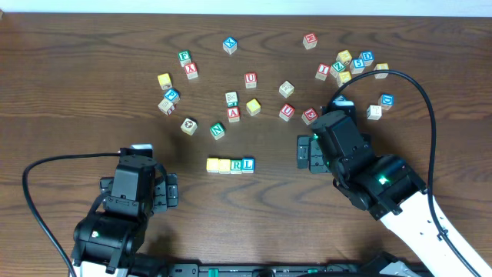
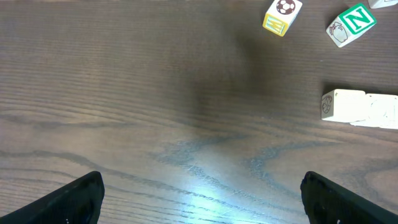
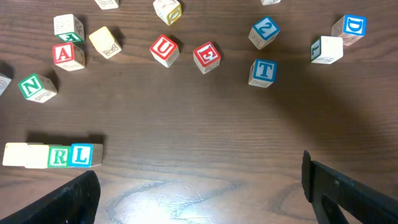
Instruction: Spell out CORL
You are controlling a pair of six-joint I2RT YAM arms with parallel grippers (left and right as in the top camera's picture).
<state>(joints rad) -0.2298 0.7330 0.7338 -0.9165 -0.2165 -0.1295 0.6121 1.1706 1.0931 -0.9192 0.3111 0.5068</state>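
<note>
Both the left fingers (image 2: 74, 200) and right fingers (image 3: 348, 194) are gaping wide, holding nothing, and the right ones are holding still, sparing the finished CORL row (image 1: 230, 165).

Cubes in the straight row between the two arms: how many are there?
4. Left to right in the overhead view: one yellow cube, a second yellow cube, the green R cube, the blue L cube. None looks hidden.
</note>
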